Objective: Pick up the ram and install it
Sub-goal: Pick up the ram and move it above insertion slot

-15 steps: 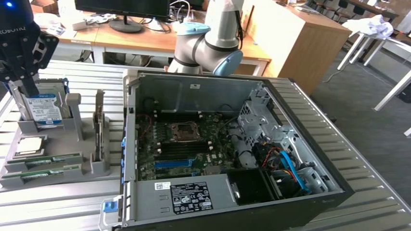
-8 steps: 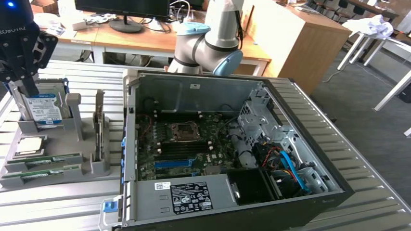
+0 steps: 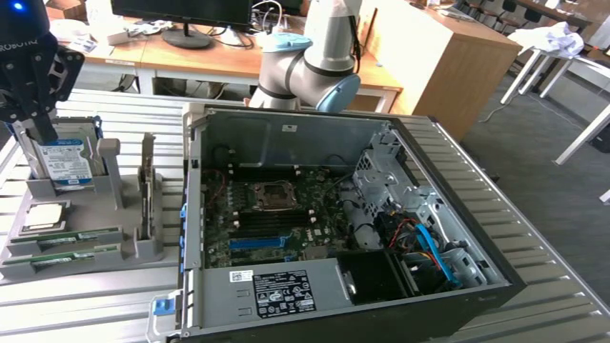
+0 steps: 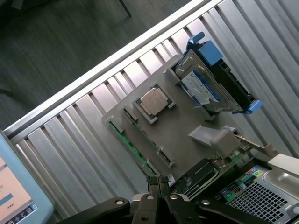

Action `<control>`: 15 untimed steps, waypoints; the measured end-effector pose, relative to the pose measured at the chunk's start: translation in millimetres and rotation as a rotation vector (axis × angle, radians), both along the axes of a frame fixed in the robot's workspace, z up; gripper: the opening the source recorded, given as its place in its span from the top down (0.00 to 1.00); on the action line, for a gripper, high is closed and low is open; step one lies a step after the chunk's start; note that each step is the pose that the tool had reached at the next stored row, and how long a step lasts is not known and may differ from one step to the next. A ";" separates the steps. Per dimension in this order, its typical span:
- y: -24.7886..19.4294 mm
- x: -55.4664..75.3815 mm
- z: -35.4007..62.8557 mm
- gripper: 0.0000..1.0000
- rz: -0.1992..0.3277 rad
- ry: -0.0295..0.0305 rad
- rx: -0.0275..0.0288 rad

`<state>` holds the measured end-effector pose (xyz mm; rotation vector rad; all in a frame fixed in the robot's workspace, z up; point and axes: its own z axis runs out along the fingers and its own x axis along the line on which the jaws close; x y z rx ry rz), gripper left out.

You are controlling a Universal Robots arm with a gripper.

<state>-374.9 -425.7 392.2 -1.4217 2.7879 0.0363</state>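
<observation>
Two ram sticks lie on edge in the slots of a grey holder; their green boards show as ram and ram. My gripper hovers above this holder with its fingers pressed together and nothing between them. In the exterior view the black gripper hangs at the far left, in front of the hard drive. The open computer case lies beside the holder, with dark memory slots on its motherboard.
The holder also carries a square silver processor and the blue-labelled hard drive in blue rails. The case walls rise around the motherboard. A ribbed metal table lies under everything; its edge borders dark floor.
</observation>
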 end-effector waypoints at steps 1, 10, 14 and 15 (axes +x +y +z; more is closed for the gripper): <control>0.0 0.0 0.0 0.90 0.005 -0.0001 0.0000; 0.0 0.0 0.0 0.90 0.053 0.0000 -0.0002; 0.0 0.0 0.0 0.90 0.074 0.0000 -0.0002; 0.0 0.0 0.0 0.90 0.079 0.0000 -0.0002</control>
